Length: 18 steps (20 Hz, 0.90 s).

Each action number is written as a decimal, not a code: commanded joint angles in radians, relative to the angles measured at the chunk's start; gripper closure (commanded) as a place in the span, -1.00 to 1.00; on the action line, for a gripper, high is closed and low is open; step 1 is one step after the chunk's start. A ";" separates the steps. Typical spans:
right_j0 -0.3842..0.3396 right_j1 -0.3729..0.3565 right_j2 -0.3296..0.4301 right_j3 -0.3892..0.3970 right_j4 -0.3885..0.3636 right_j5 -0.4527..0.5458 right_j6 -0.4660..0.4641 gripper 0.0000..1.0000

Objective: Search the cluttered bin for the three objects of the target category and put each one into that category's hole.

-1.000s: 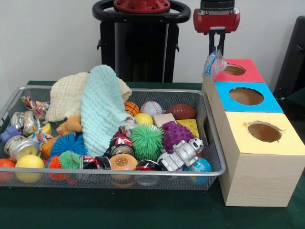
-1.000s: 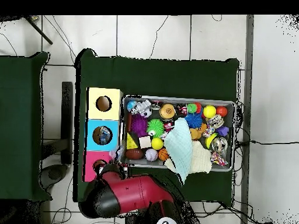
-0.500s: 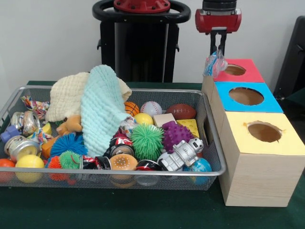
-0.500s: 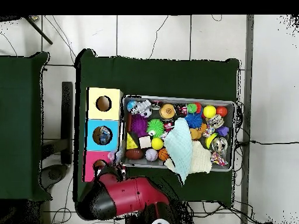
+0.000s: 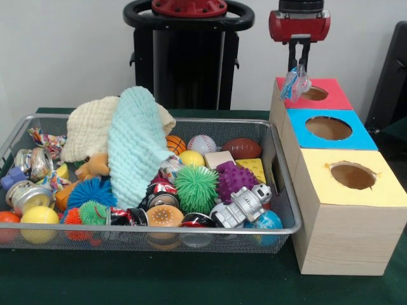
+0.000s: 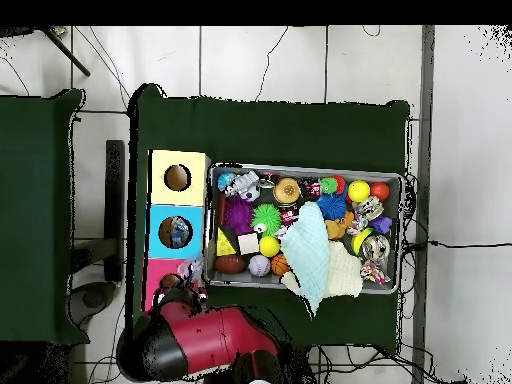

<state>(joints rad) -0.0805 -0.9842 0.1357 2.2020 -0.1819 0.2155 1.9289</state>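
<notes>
Crinkly clear wrapper (image 5: 295, 82) with blue and pink on it hangs pinched in my hand (image 5: 299, 63), just at the rim of the red box's hole (image 5: 313, 93).

My hand is clamped together on the top of the wrapper, which dangles over the near-left edge of the red box (image 5: 331, 95); the blue box (image 5: 329, 129) and yellow box (image 5: 353, 176) line up beside it on the green tabletop (image 5: 191, 279). To one side sits the wire bin (image 5: 283, 184), crowded with a mint towel (image 5: 133, 143), a green spiky ball (image 5: 196, 189), a purple spiky ball (image 5: 236, 180), a silver robot toy (image 5: 245, 204) and a small football (image 5: 241, 149).
</notes>
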 commanded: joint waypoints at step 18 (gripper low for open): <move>0.146 0.057 -0.114 -0.129 0.133 0.144 0.187 1.00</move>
<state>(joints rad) 0.0601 -0.9807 0.0422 2.1721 -0.1006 0.2557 1.9289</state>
